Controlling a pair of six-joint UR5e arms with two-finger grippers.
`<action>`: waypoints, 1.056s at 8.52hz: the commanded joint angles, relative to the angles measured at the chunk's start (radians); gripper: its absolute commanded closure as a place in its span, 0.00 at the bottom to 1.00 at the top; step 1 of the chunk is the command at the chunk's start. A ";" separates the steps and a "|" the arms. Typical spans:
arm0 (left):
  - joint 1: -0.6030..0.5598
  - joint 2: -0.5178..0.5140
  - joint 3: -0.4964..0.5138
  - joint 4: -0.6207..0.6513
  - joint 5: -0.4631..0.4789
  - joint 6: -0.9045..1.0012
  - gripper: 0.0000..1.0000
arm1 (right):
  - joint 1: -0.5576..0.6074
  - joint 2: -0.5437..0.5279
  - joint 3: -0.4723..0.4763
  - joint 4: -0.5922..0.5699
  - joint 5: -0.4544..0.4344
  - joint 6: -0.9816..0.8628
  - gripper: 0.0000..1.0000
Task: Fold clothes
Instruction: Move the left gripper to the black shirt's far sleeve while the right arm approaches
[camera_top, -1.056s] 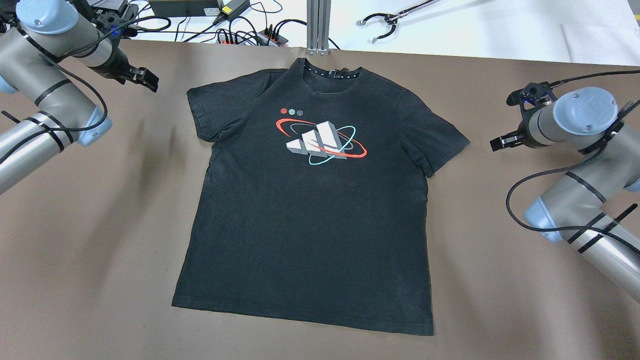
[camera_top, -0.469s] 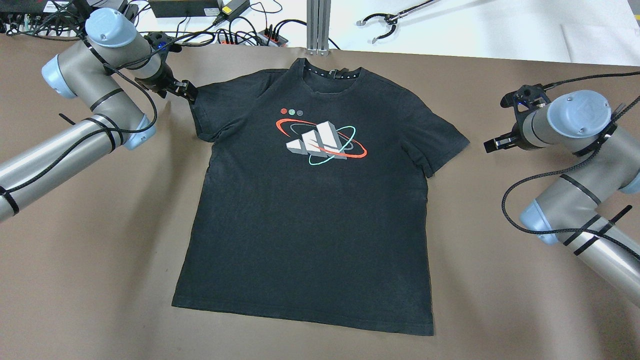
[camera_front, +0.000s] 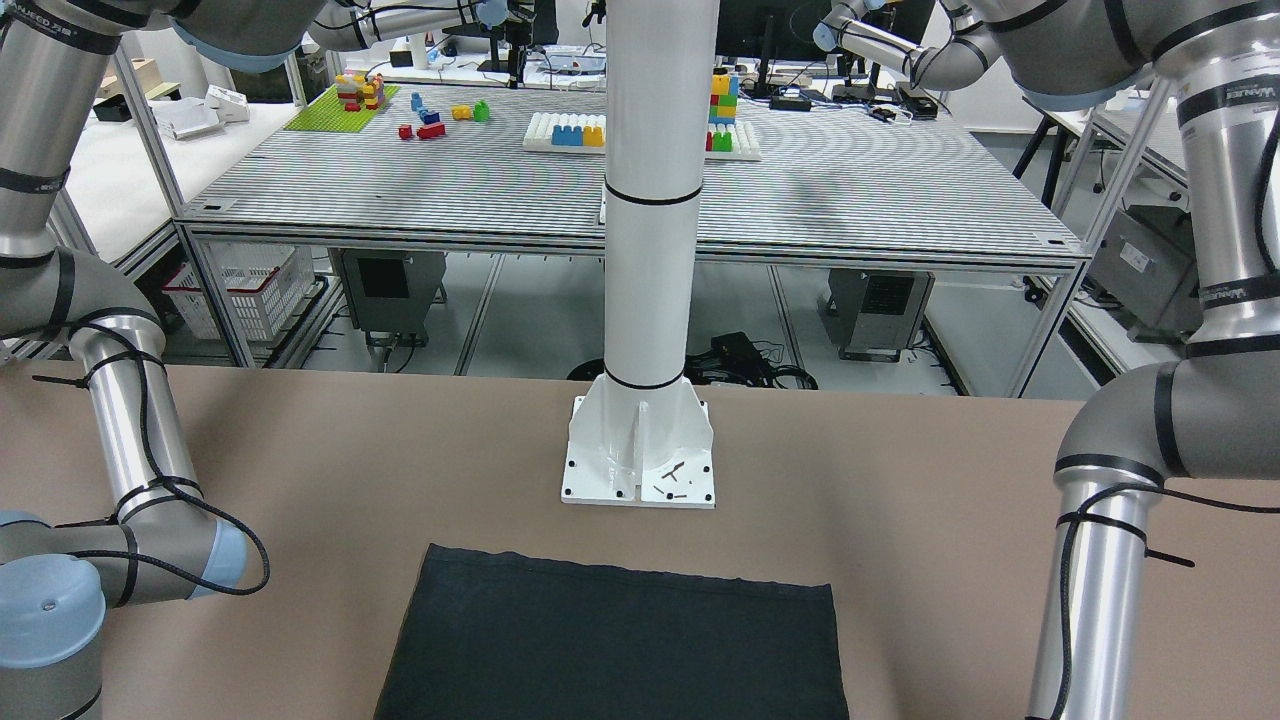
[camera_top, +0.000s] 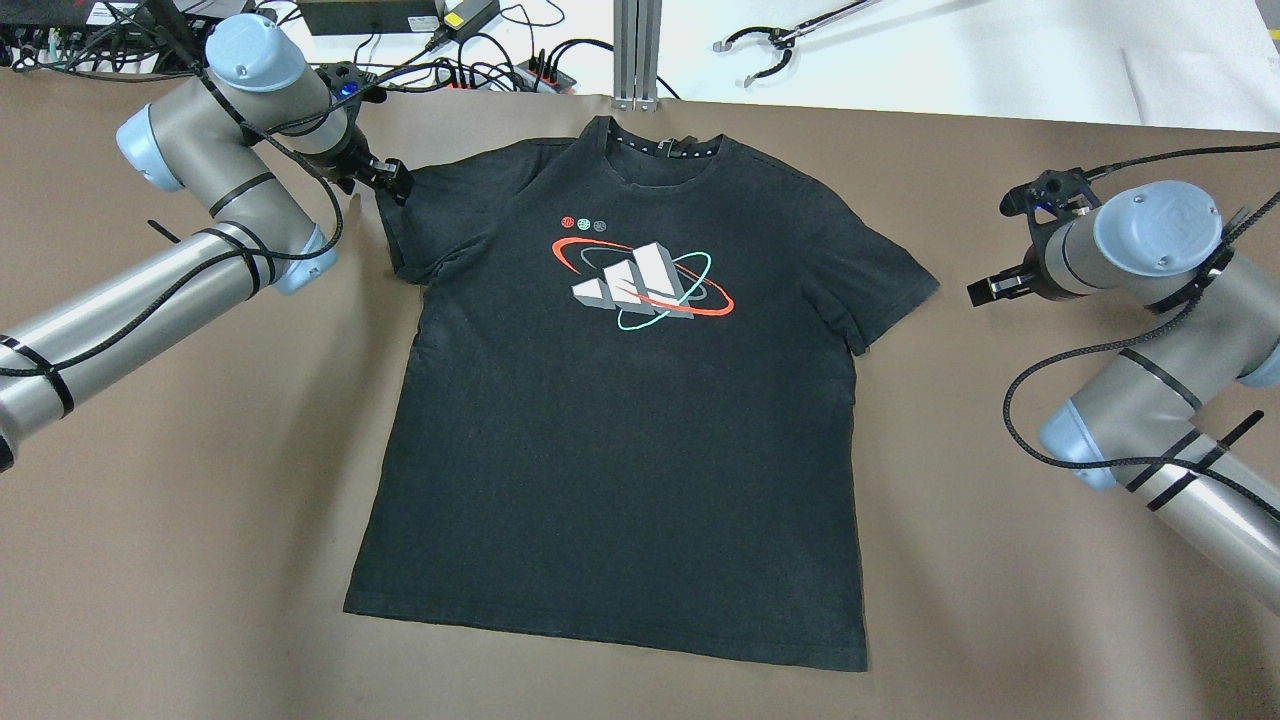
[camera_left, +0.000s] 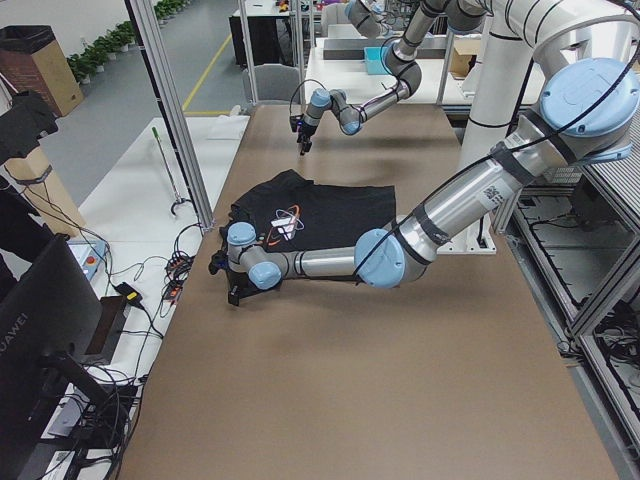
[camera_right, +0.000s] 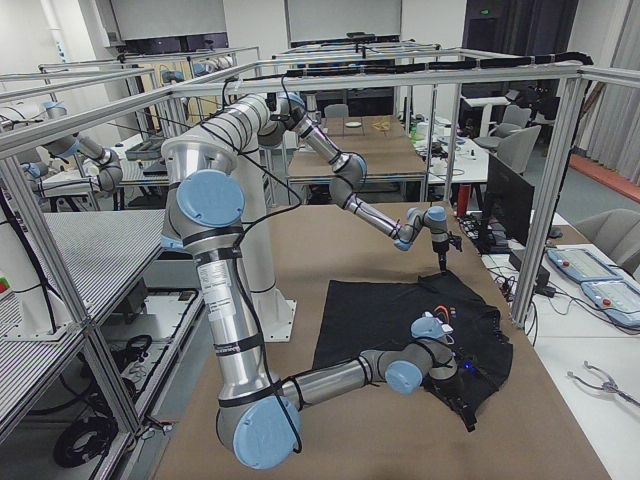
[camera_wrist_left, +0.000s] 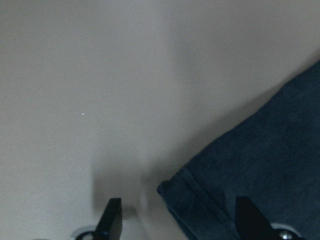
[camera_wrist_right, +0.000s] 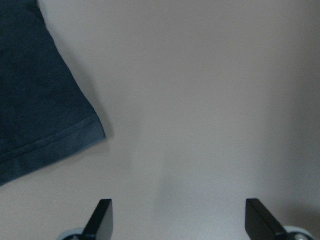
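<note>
Where the clothes lie: a black T-shirt (camera_top: 620, 450) is spread flat, front up, in the middle of the brown-covered table (camera_top: 180, 560), with its collar (camera_top: 660, 150) turned to the far edge and its hem toward the robot.
Print: a white, red and teal emblem (camera_top: 645, 285) is seen on the chest.
Hem: in the front-facing view the hem edge is seen near the base plate (camera_front: 640, 480) of the white pillar (camera_front: 650, 250), but apart from it.
Left gripper (camera_top: 396, 182): it is held low at the far corner of the left sleeve (camera_top: 405, 235).
Left jaws: they are spread apart. In the wrist view one finger (camera_wrist_left: 111, 217) is seen over bare table and the other over dark fabric, with the sleeve's hemmed corner between them. Whether the cloth is touched cannot be told.
Right gripper (camera_top: 985, 290): it is held beside the right sleeve (camera_top: 880, 290), just clear of its edge.
Right jaws: they are spread wide and nothing is held. Only bare table is seen between the fingers (camera_wrist_right: 102, 215), and the sleeve hem lies off to one side.
Beyond the table: cables and power strips (camera_top: 500, 70) and a grabber tool (camera_top: 770, 45) are seen on a white surface.
</note>
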 joint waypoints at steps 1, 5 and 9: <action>-0.001 -0.010 0.015 0.000 0.016 0.000 0.38 | 0.000 0.002 0.001 0.001 0.000 -0.001 0.06; -0.001 -0.011 0.014 -0.003 0.016 0.000 0.83 | 0.000 0.002 0.001 -0.001 -0.002 -0.004 0.06; -0.022 -0.017 -0.020 -0.006 0.005 -0.006 1.00 | 0.000 0.002 0.001 -0.001 -0.003 -0.004 0.06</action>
